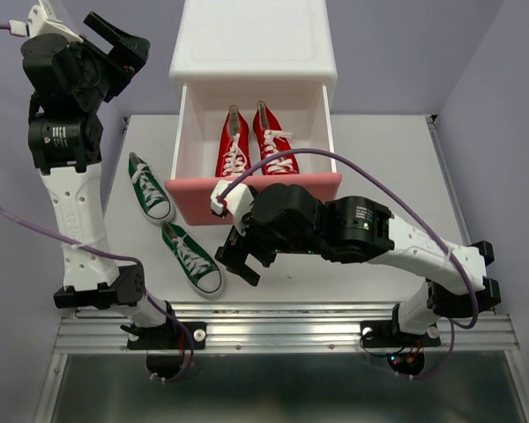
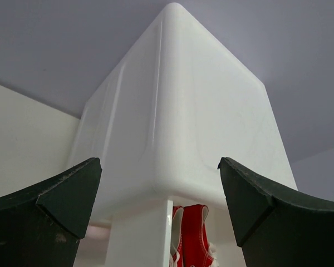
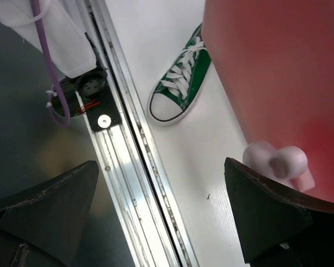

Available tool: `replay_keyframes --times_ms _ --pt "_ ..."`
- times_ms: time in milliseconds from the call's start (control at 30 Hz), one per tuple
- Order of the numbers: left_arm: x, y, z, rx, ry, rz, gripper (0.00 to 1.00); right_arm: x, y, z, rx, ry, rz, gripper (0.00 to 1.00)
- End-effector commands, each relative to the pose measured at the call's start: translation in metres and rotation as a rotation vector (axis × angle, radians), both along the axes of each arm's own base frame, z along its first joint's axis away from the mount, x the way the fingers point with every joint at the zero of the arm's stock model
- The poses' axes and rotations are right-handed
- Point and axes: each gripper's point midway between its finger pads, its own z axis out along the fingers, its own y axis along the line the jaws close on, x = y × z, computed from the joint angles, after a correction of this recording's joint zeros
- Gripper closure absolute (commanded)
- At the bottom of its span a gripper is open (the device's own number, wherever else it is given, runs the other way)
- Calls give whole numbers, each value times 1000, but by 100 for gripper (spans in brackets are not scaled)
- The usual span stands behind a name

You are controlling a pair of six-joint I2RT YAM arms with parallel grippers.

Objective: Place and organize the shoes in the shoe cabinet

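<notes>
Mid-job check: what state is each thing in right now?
drawer: pulled open.
red shoes: inside drawer, side by side.
far green shoe: upright on table.
near green shoe: upright on table.
left gripper: open, empty.
right gripper: open, empty.

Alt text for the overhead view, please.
The white shoe cabinet has its pink drawer open, two red sneakers inside; two green sneakers lie on the table to its left. The right gripper, open, is at the drawer front.

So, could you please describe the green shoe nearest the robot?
Find the white cabinet with its open pink drawer. Left of it lie the farther green shoe and the nearer green shoe. Yours is the nearer, by the front edge.
</notes>
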Motion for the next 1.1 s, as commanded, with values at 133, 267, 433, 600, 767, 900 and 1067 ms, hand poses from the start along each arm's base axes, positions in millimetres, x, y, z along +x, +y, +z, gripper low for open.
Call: replay_keyframes --times_ms 133,267,433,600,767,900,1067 --pt "18 -45 -2 99 -24 -172 1 15 -24 7 63 10 -218 0" --pt "29 -53 -14 127 7 -171 1 34 -39 -1 14 -41 -347 0" --pt "43 -56 -20 135 9 -181 1 50 -48 -4 15 -55 -499 0" --pt "52 -57 -41 145 67 -176 1 69 -53 7 89 -65 -688 0" --pt "56 -60 -58 168 103 -172 2 86 -47 22 180 -109 -815 3" --pt "58 -64 -67 168 123 -179 16 94 -42 36 284 -102 -892 27" --pt "64 -75 -84 166 151 -218 35 97 -36 36 361 -62 -943 53"
